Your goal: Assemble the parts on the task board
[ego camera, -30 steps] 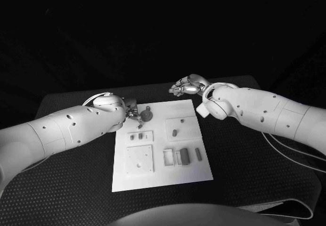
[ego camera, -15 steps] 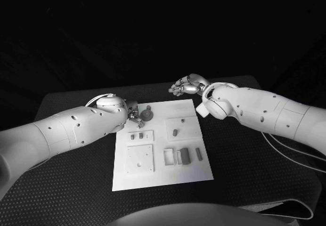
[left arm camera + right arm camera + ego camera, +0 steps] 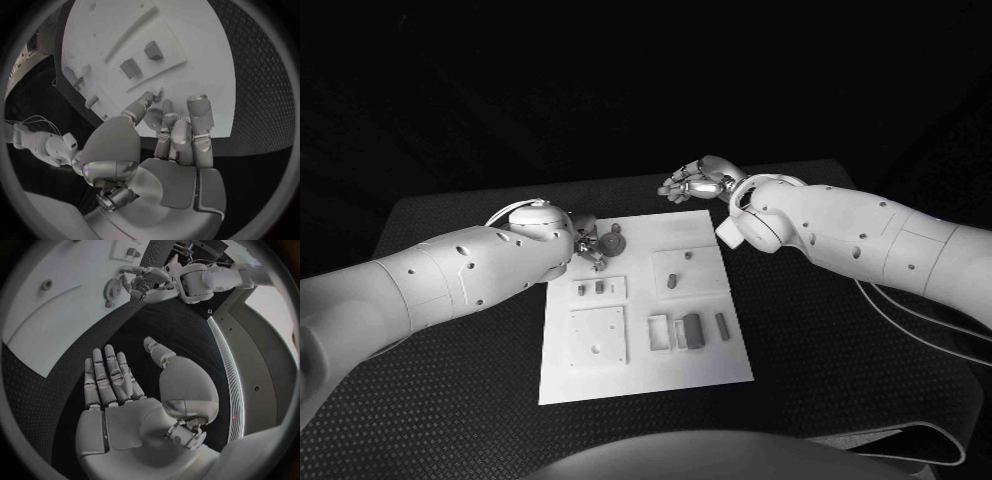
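Nearest to us lies the bare near margin of the task board (image 3: pixel 639 375), a white plate on the black table (image 3: pixel 444 400), whose top has a fine woven texture. A little further in, a raised square block with holes (image 3: pixel 596 337) sits on the board's left half. Beside it to the right a small group of parts (image 3: pixel 687 330) lies in a row: an open frame, a darker block and a slim bar, laid out, we judge, to be picked up one by one. Beyond these, a small plate with two short parts (image 3: pixel 599 288) stands on the left and a square plate with two small round parts on the right.

At the board's far left corner our left hand (image 3: pixel 589 243) has its fingers beside a round gear-like part (image 3: pixel 612 242). In the left wrist view a small disc lies beyond the fingers, so we take it that this hand is not holding the gear.

Our right hand (image 3: pixel 697 182) hovers past the board's far edge with nothing in it; in its own wrist view its fingers (image 3: pixel 106 377) lie straight and apart, likely kept clear of the work.

Beyond the table's far edge the room is black and tells us nothing.
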